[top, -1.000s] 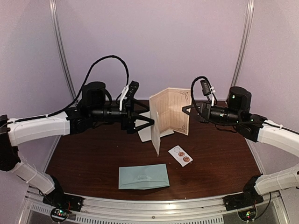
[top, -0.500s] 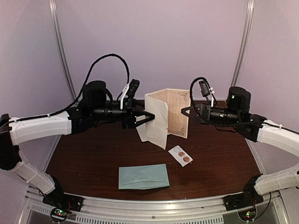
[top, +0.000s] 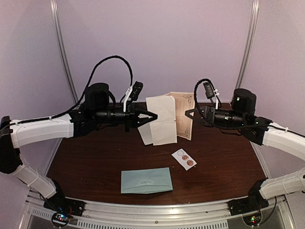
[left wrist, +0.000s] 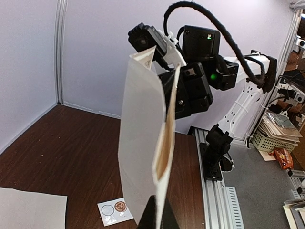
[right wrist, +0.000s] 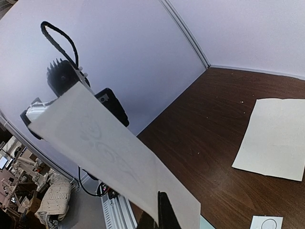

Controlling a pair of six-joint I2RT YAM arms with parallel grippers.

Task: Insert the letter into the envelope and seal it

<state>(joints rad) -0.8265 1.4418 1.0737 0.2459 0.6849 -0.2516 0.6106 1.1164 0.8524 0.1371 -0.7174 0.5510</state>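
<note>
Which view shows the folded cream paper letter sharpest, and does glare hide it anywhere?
Left wrist: folded cream paper letter sharp, edge-on, near face shaded. Top external: soft but evenly lit, no glare. Right wrist: very close, slightly blurred.

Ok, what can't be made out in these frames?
Envelope: print too small, top view.
Left gripper: fingers cut off by bottom edge, left wrist view.
Right gripper: same, right wrist view.
Loose sheet: partly behind the letter, top view.
Sticker strip: designs too small, top view.
</note>
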